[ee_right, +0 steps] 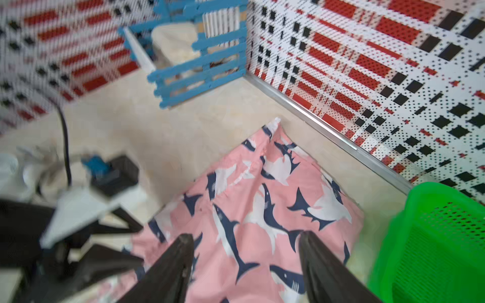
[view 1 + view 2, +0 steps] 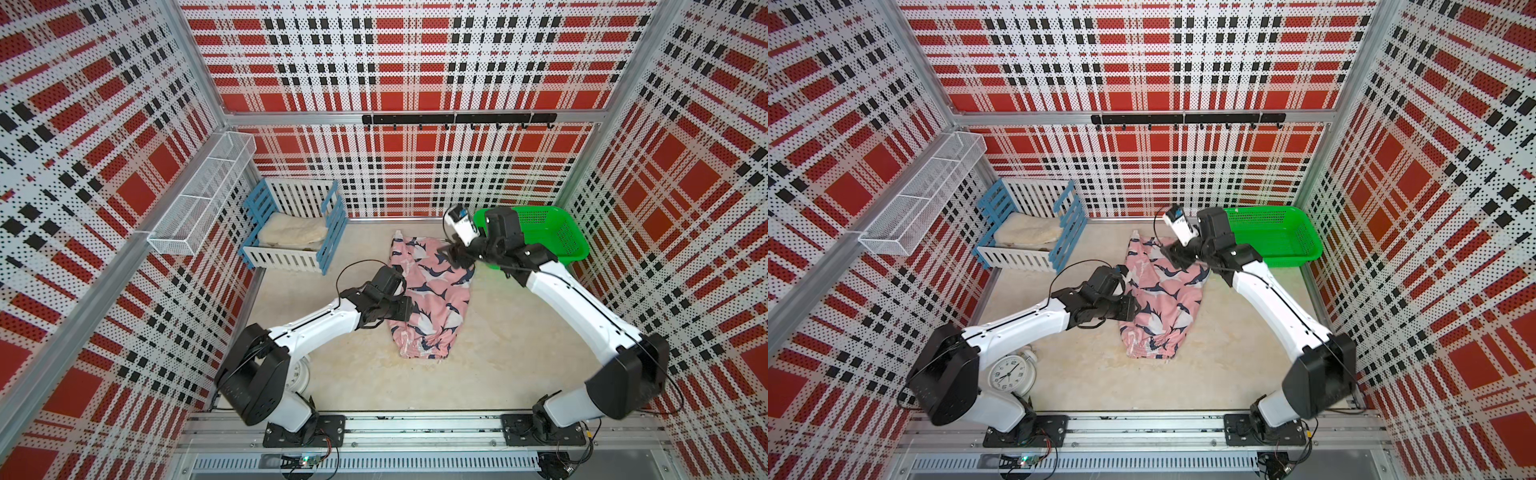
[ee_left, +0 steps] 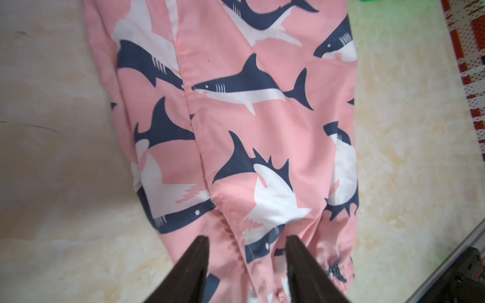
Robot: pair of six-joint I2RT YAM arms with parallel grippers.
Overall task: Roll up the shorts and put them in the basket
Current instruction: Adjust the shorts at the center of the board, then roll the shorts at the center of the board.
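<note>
Here we go: the shorts (image 2: 428,291) lie flat in the middle of the table (image 2: 519,332), folded into a long strip. The gathered waistband (image 2: 419,351) is nearest the arm bases, with the leg hems toward the back wall. The left gripper (image 3: 246,238) hovers over the waistband end, jaws apart, nothing pinched. The right gripper (image 1: 246,234) hangs over the leg end, jaws wide and empty too. This is thin, light, floppy cloth (likely to slide and bunch on this smooth top), so I'd pinch the thicker elastic edge near both corners.
</note>
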